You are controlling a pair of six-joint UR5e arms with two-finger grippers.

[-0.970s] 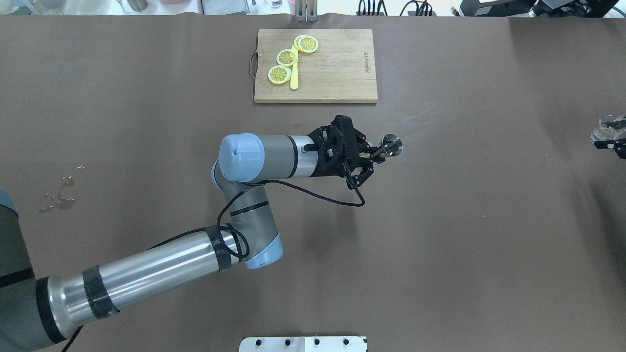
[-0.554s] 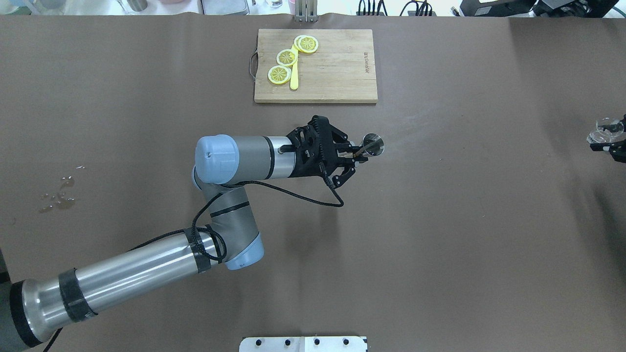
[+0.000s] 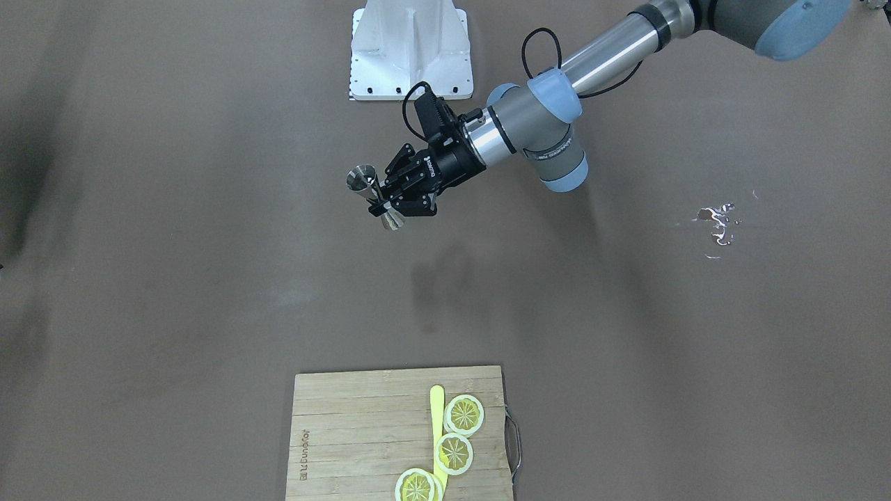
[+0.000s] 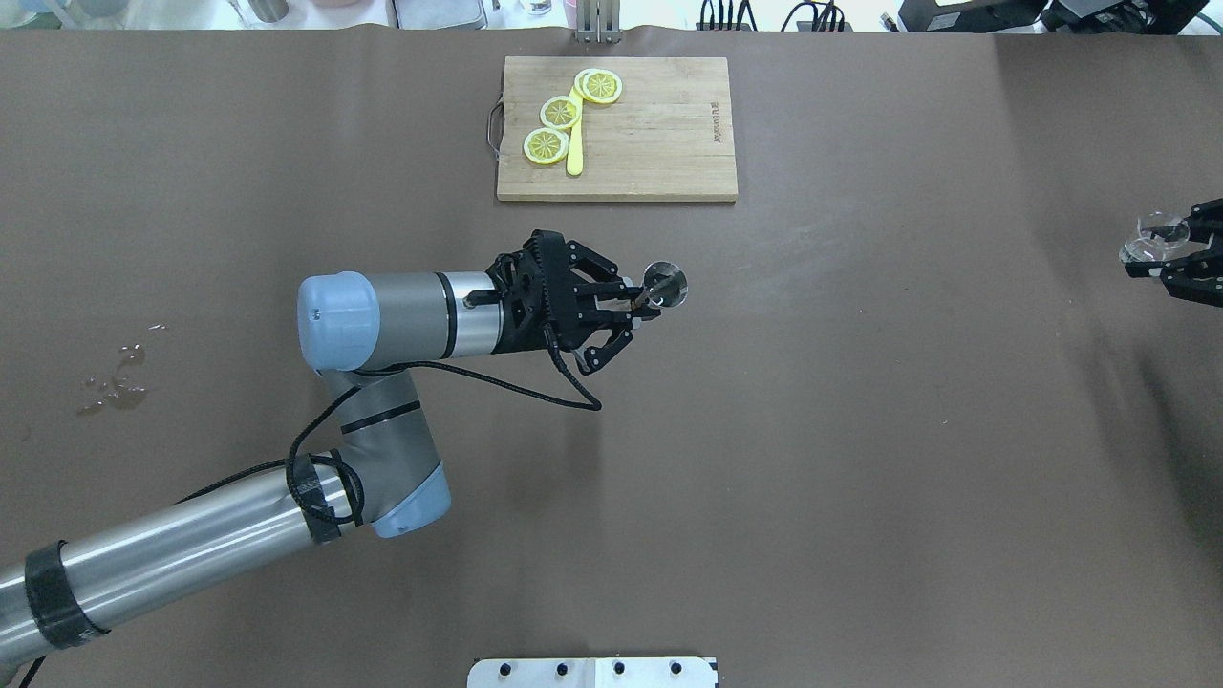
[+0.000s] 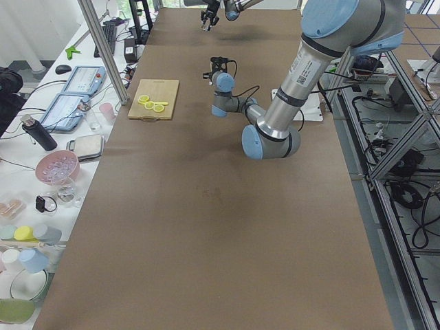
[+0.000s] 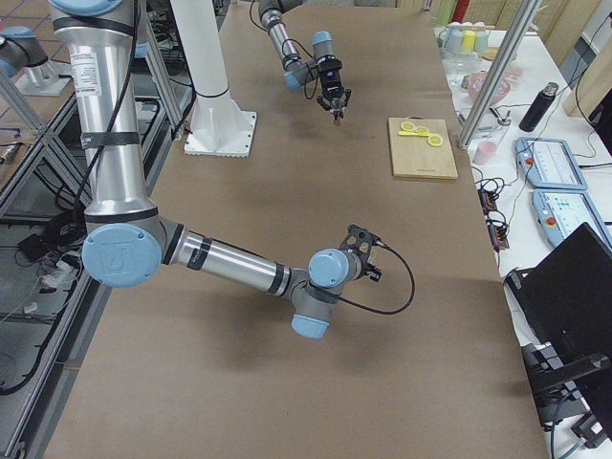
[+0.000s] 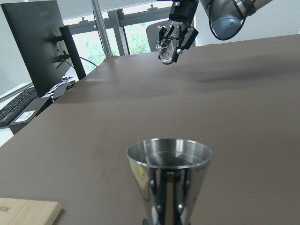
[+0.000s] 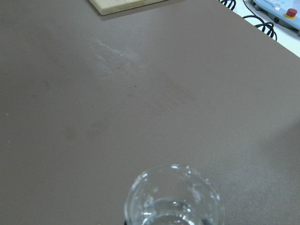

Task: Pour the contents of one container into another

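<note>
Since the earlier overhead frames, the left gripper (image 4: 638, 300) has drawn back toward the robot's left, carrying the steel jigger (image 4: 665, 284) with it. The right gripper (image 4: 1168, 250) has come a little further in from the table's right end.

Left arm: the jaws are closed on the jigger's narrow waist. The jigger is held clear of the brown table (image 4: 860, 459), and its shadow falls on the surface in the front-facing view. It hangs over the middle of the table, on the robot's side of the cutting board (image 4: 650, 143) and well apart from it. In the left wrist view the upper cup stands upright with its mouth upward. Whether it holds liquid cannot be told.

Right arm: the jaws grip a small glass (image 4: 1149, 234) from both sides, raised above the table near its right end and far from the jigger. In the right wrist view the mouth of the glass faces upward. Its contents cannot be told for certain.

Other items: three lemon slices (image 4: 561, 113) lie on the cutting board, on the half nearer its metal handle, overlapping a yellow stick (image 4: 575, 153). A wet patch (image 4: 115, 382) marks the table near its left end.
</note>
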